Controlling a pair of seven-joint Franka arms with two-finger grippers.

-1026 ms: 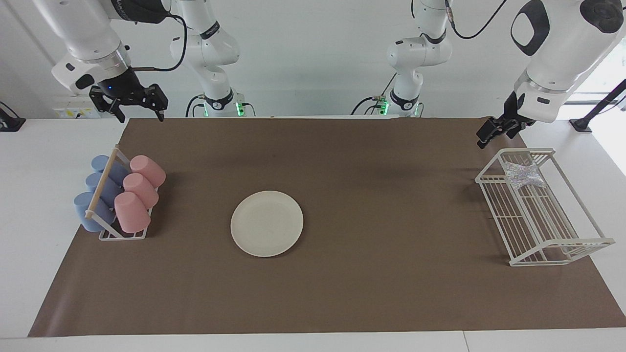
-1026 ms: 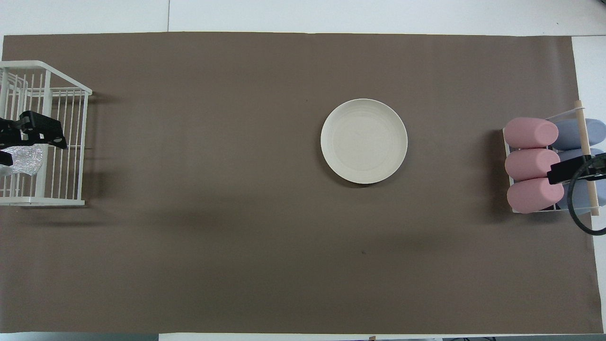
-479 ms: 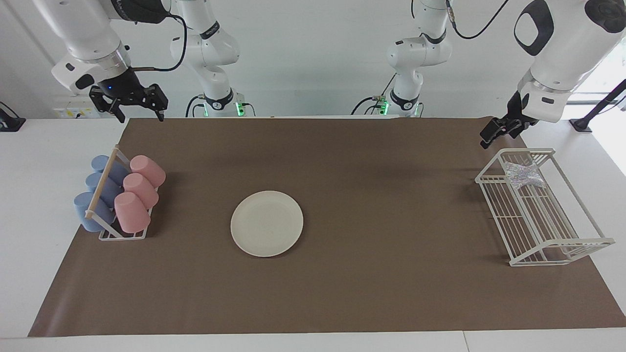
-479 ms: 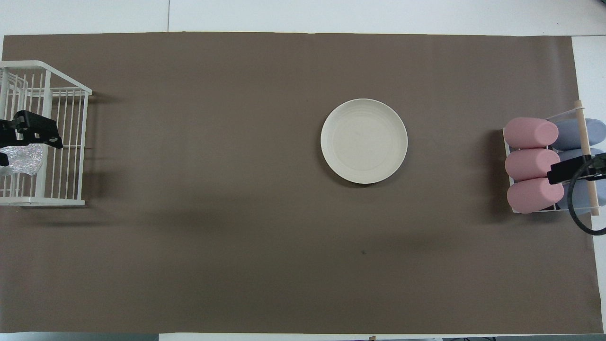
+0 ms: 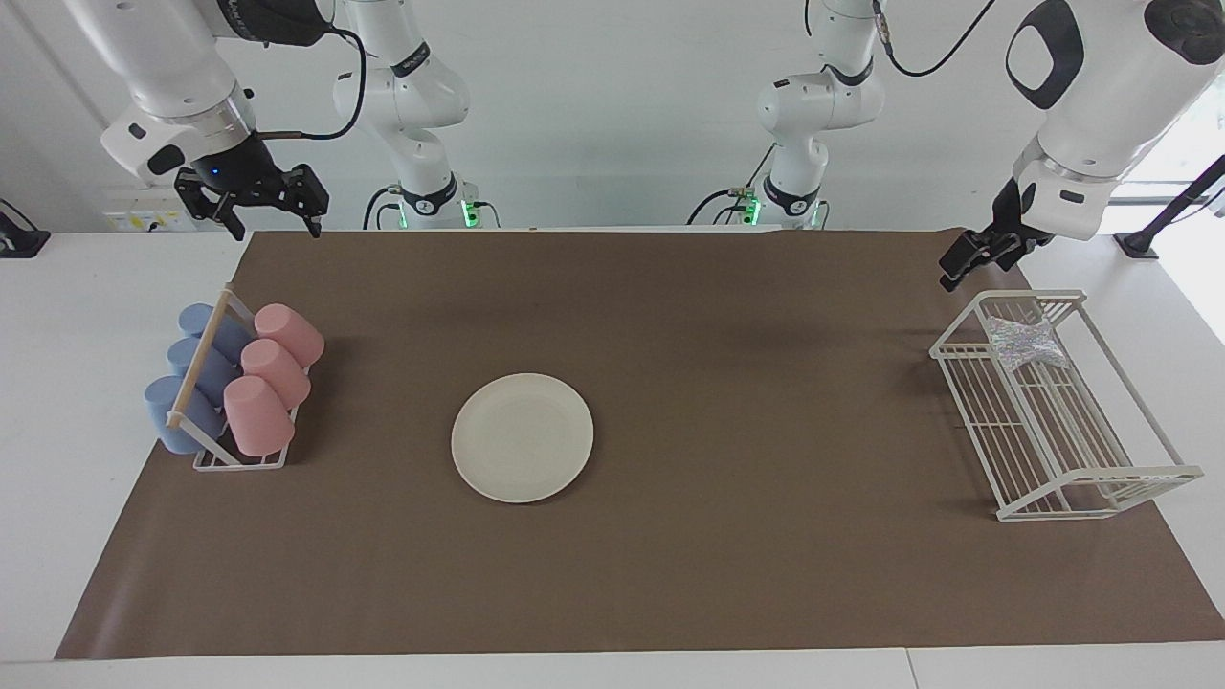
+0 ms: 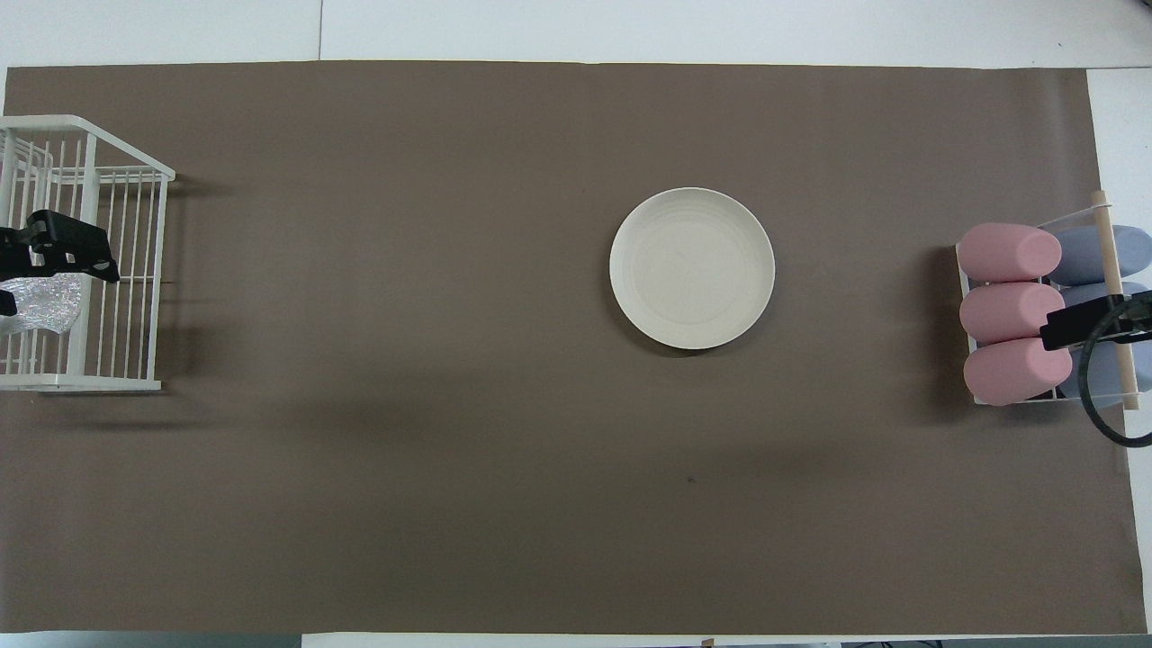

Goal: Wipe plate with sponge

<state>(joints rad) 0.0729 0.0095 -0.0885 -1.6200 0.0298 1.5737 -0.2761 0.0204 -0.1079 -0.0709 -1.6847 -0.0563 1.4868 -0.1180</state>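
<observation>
The cream-white plate (image 5: 523, 437) (image 6: 692, 267) lies flat near the middle of the brown mat, with nothing on it. The silvery sponge (image 5: 1024, 340) (image 6: 40, 306) rests inside the white wire rack (image 5: 1091, 483) (image 6: 126, 384), at the rack's end nearer the robots. My left gripper (image 5: 960, 268) (image 6: 54, 290) hangs open over that end of the rack, above the sponge and apart from it. My right gripper (image 5: 275, 228) is open and empty, raised over the mat's corner by the cup holder, where the arm waits; one finger (image 6: 1066, 331) shows in the overhead view.
A small holder with pink cups (image 5: 268, 383) (image 6: 1012, 315) and blue cups (image 5: 187, 383) lying on their sides stands at the right arm's end of the table. The brown mat (image 5: 766, 402) covers most of the table.
My left gripper has drifted slightly toward the left arm's end of the table, over the rack, then held still. Plate, sponge and right arm have not moved.
</observation>
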